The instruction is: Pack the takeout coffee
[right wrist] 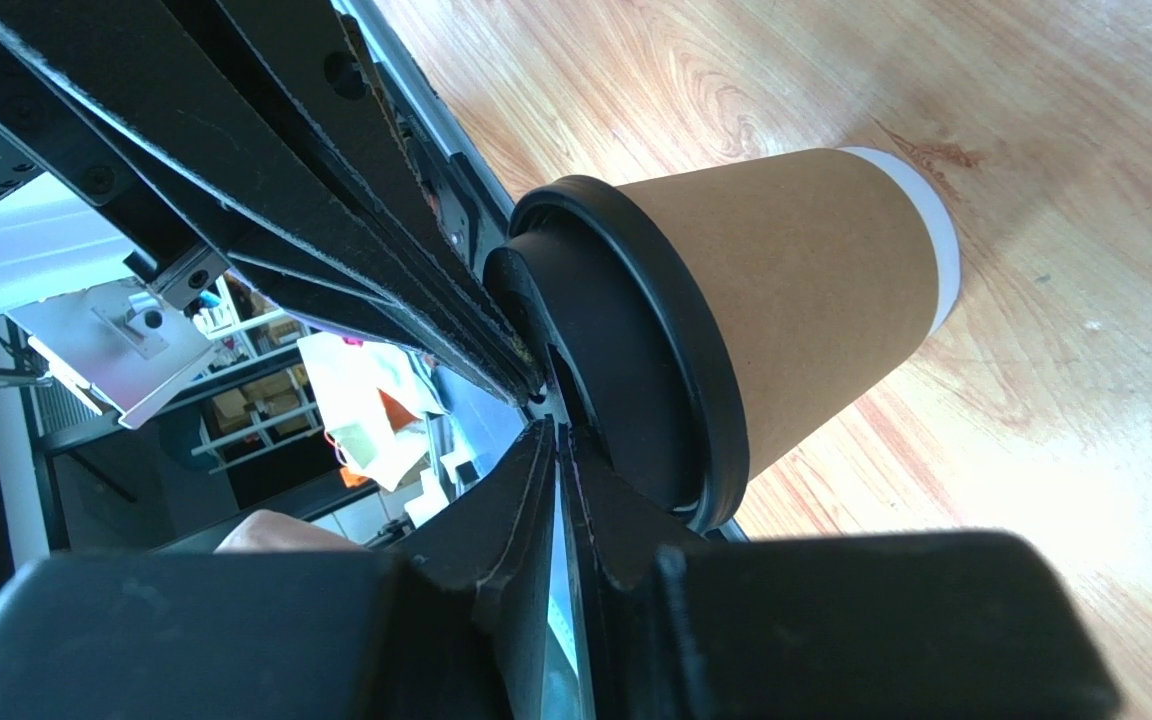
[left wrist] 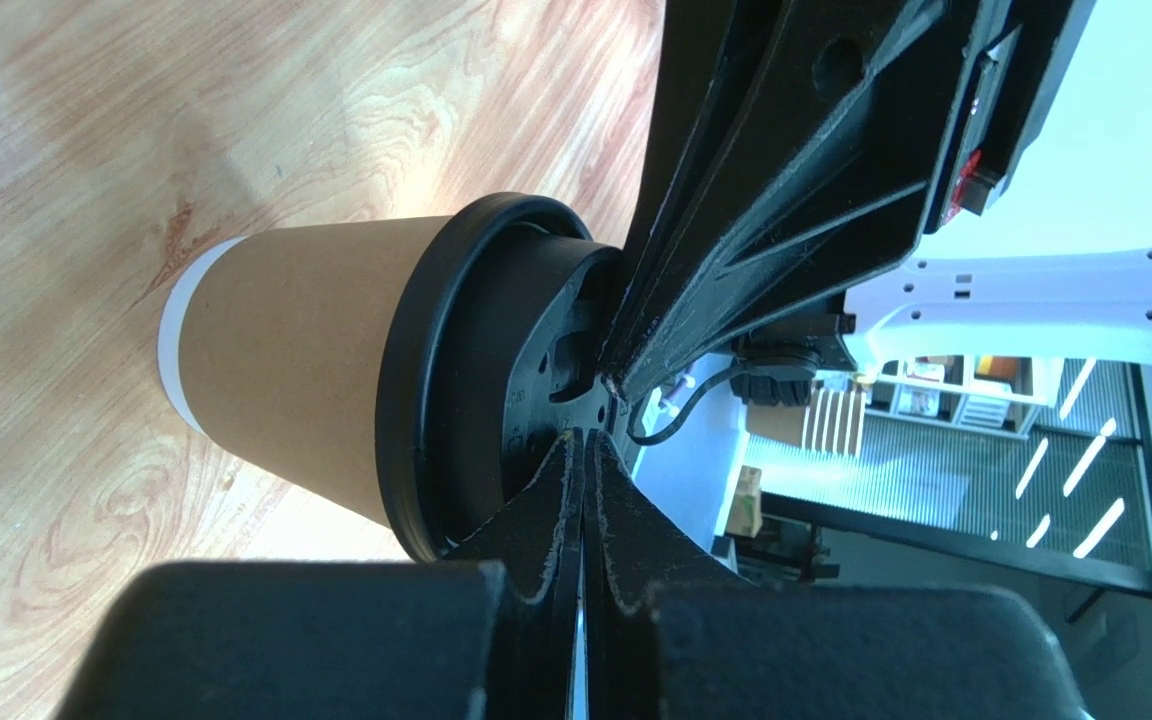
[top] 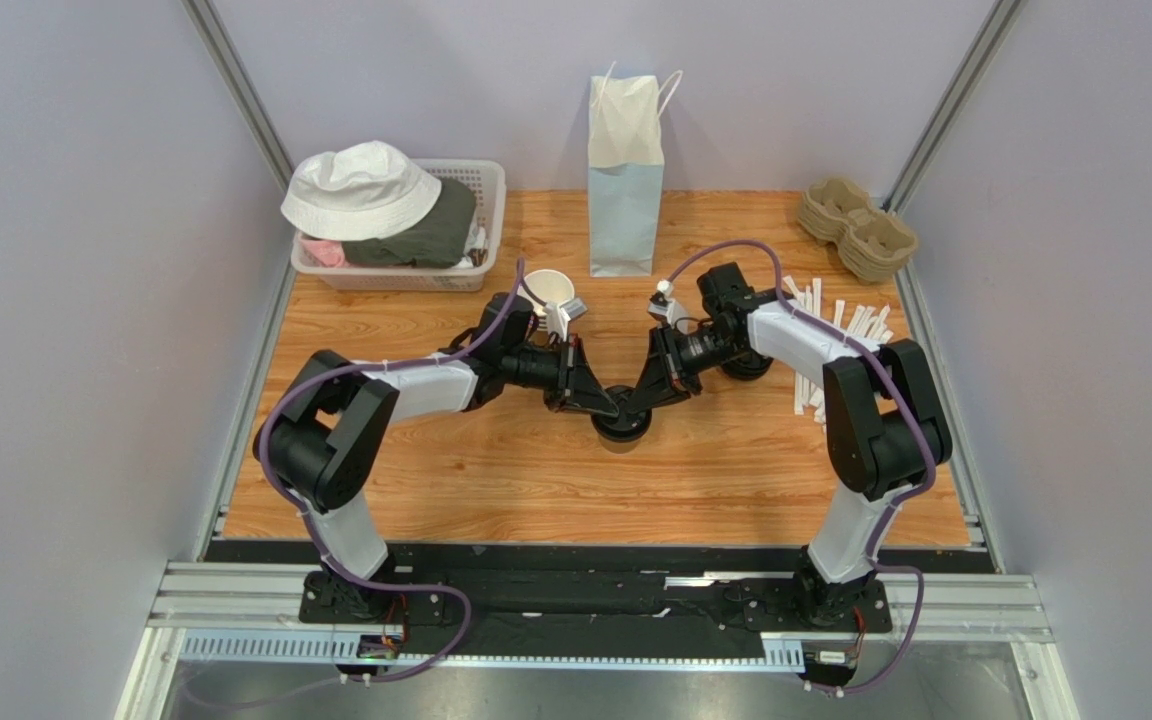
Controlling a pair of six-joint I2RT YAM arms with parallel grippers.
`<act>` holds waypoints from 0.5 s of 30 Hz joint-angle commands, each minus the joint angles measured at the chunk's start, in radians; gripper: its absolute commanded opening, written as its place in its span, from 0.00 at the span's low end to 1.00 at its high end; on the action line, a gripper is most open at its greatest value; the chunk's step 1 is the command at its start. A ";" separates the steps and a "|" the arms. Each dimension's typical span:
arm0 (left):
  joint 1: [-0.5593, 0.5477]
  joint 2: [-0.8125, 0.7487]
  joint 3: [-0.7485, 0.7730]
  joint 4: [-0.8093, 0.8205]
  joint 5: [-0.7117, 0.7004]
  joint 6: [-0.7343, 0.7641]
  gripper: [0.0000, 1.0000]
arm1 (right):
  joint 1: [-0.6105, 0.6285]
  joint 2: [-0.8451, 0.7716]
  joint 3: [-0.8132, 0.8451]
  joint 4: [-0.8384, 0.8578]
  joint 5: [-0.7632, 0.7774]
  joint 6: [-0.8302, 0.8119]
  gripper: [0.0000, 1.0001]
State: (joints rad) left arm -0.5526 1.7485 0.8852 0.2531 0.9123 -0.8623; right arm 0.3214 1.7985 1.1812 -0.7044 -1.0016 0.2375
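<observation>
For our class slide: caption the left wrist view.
Both shut, the left gripper and right gripper meet atop the lidded takeout coffee.

We see a light wood-grain table [top: 432, 480] enclosed by plain pale grey walls [top: 71, 375] on three sides, slanted metal posts [top: 244, 87] in the back corners, even bright light throughout, and, past the left wrist view, ceiling light strips [left wrist: 1093, 528] in a room beyond.
</observation>
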 commanded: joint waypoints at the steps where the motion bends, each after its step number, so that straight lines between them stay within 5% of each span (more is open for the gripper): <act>1: 0.006 0.069 -0.065 -0.098 -0.115 0.103 0.00 | -0.012 0.055 -0.052 0.026 0.187 -0.052 0.15; 15: -0.007 -0.135 0.066 -0.129 -0.041 0.115 0.01 | 0.047 -0.102 0.027 0.036 0.020 0.016 0.24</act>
State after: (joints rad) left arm -0.5579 1.7145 0.9081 0.1879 0.9012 -0.8001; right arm 0.3481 1.7630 1.1713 -0.6895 -1.0119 0.2394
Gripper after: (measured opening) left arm 0.008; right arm 0.238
